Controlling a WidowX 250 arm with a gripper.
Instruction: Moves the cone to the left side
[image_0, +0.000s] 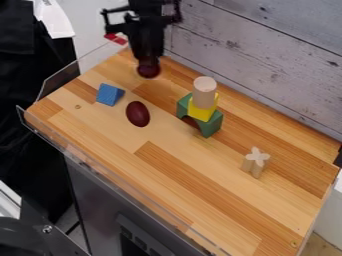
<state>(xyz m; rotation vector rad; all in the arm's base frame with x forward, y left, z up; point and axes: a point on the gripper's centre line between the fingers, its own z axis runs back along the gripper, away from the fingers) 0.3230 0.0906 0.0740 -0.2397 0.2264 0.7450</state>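
Note:
At the top of the camera view my black gripper hangs over the board's back left end, directly at a dark red rounded object. Whether it holds that object or merely overlaps it, I cannot tell. Right of the middle, a pale, slightly tapered cylinder stands upright on a yellow block, which rests on a green arch. Which piece is the cone is unclear. The gripper is up and left of this stack, apart from it.
A blue triangular block and a dark red egg shape lie left of the stack. A pale wooden cross-shaped piece stands at the right. A clear low rim borders the wooden board, with a plank wall behind.

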